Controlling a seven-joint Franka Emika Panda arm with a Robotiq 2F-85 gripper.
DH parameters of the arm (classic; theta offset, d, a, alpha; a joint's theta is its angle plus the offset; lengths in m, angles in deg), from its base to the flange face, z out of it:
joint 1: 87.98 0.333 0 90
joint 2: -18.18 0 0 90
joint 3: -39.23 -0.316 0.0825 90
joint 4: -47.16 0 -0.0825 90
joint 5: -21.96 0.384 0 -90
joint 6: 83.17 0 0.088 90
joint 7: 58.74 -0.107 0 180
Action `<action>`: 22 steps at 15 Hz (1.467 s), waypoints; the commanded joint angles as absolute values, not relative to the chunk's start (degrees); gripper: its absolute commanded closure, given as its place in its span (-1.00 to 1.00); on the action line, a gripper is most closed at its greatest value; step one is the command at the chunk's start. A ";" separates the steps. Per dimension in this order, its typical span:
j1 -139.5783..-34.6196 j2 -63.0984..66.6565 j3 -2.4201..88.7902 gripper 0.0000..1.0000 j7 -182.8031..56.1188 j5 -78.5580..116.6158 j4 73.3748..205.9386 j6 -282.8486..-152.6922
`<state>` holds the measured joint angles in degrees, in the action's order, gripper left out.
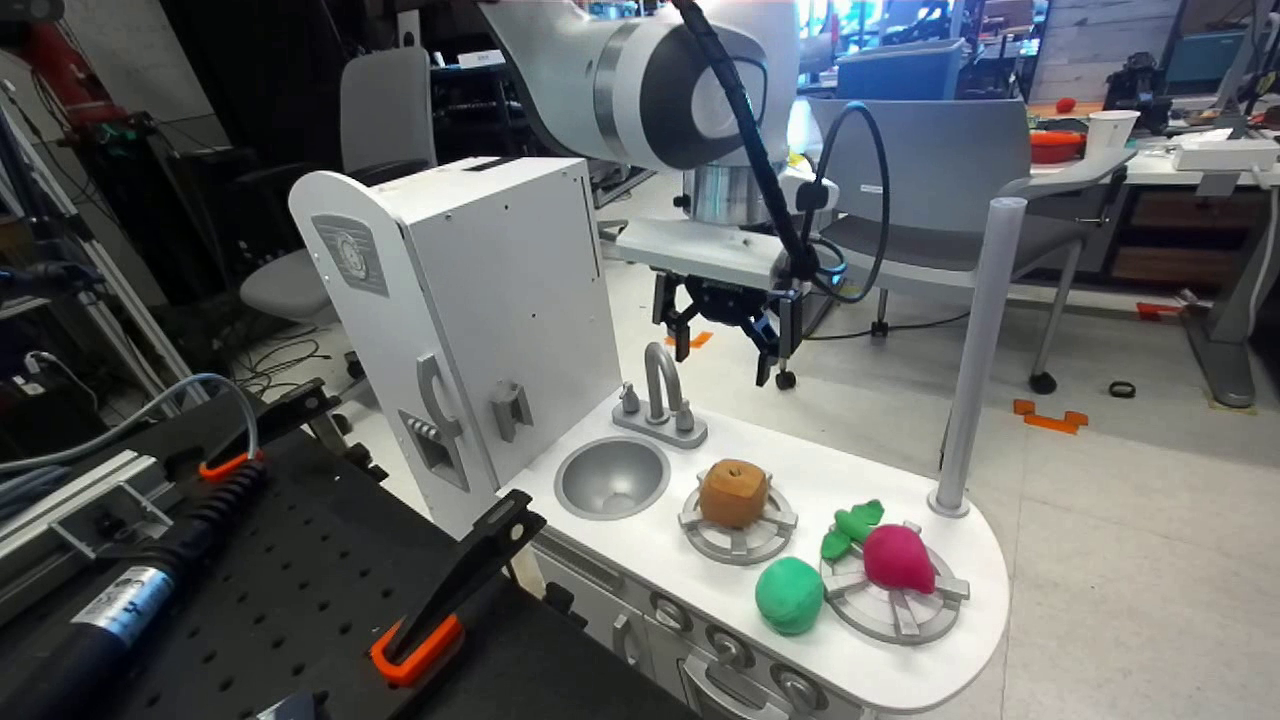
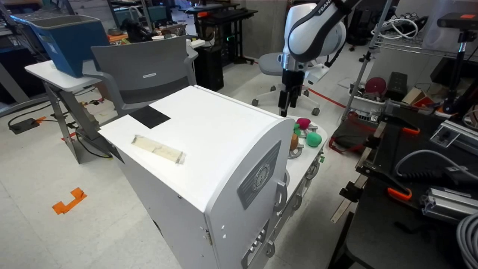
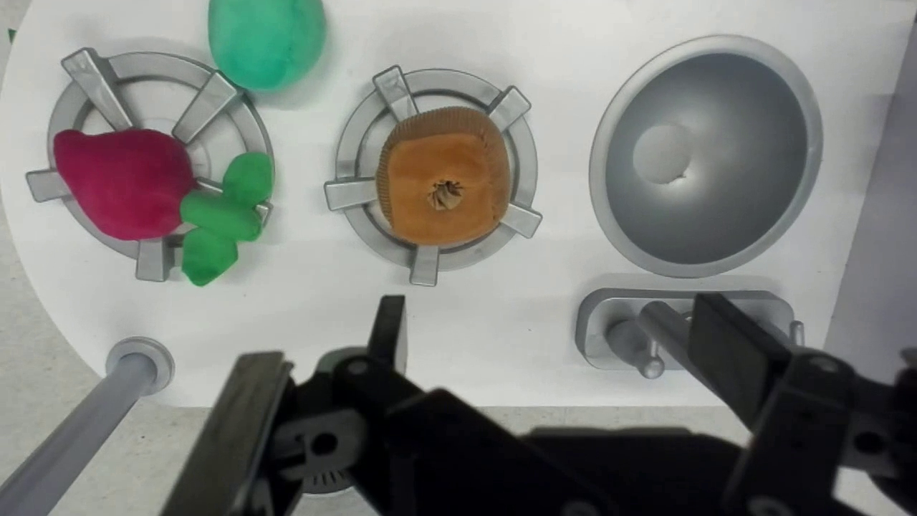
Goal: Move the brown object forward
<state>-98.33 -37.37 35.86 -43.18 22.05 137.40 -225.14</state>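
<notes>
The brown object is a roundish orange-brown toy. It sits on the grey burner ring near the sink. It shows whole in the wrist view; in an exterior view the tall cabinet partly hides it. My gripper is open and empty. It hangs above the far edge of the white counter, behind and higher than the brown object, touching nothing. In the wrist view, the fingertips are wide apart, with the brown object ahead of and left of them.
A grey faucet stands below the gripper, beside the sink. A tall white cabinet rises at one end and a grey post at the other. A green ball and a red-pink item with leaves lie nearby.
</notes>
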 commanded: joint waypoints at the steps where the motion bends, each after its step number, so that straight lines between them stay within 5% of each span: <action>1: -98.64 -44.53 36.38 -1.00 -42.87 22.22 128.56 -222.89; 21: -90.13 -70.22 45.94 -1.00 -55.64 15.59 96.73 -203.67; 22: -89.72 -71.17 46.11 -0.50 -56.28 15.45 95.17 -202.69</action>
